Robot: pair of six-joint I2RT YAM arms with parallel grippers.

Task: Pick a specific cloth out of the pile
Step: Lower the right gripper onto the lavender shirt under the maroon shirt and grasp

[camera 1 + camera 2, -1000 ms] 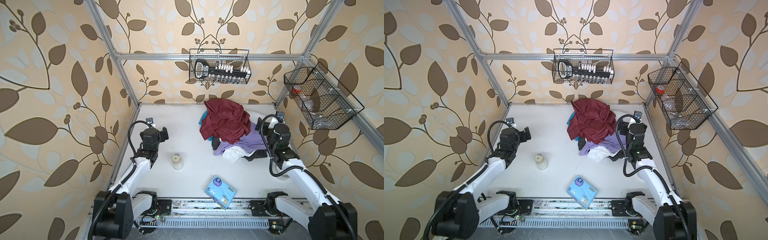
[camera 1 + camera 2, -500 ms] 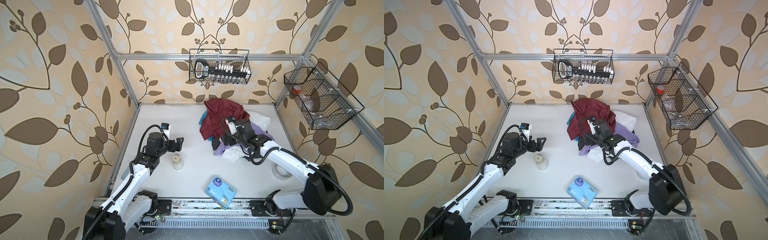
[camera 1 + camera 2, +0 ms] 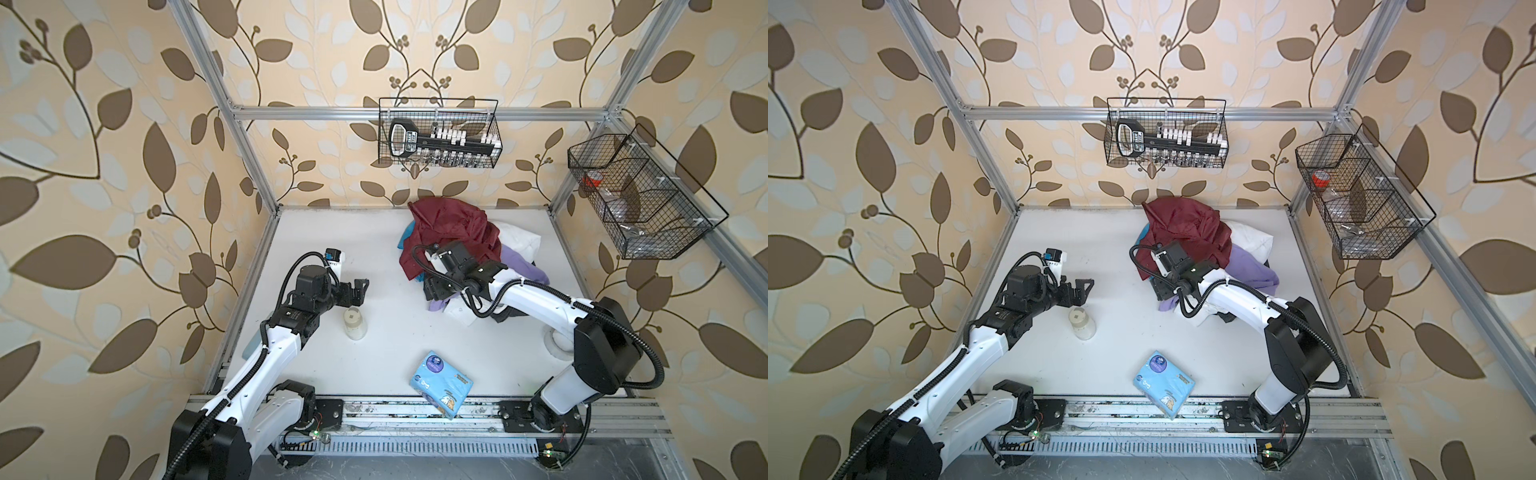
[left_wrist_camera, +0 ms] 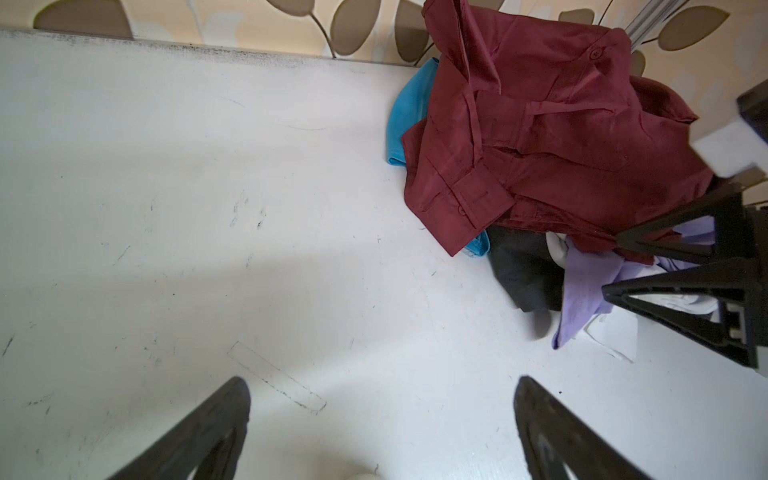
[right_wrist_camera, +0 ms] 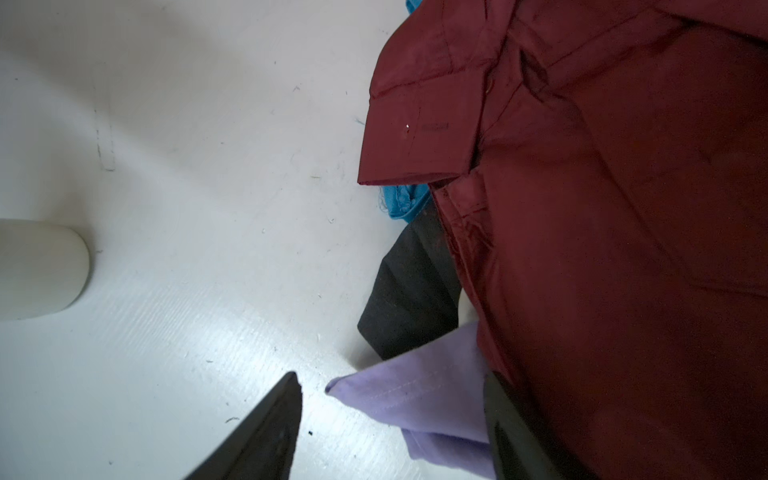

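Right tool [image 5: 390,376] now straddles lavender cloth [image 5: 419,401].

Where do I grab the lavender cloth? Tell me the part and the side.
Grip the lavender cloth by its loose hemmed corner, from the table side: it sticks out free there, while the red garment lies over the rest.

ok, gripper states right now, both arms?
Left gripper: open, holding nothing.
Right gripper: open, jaws either side of the lavender cloth edge, not yet clamped.
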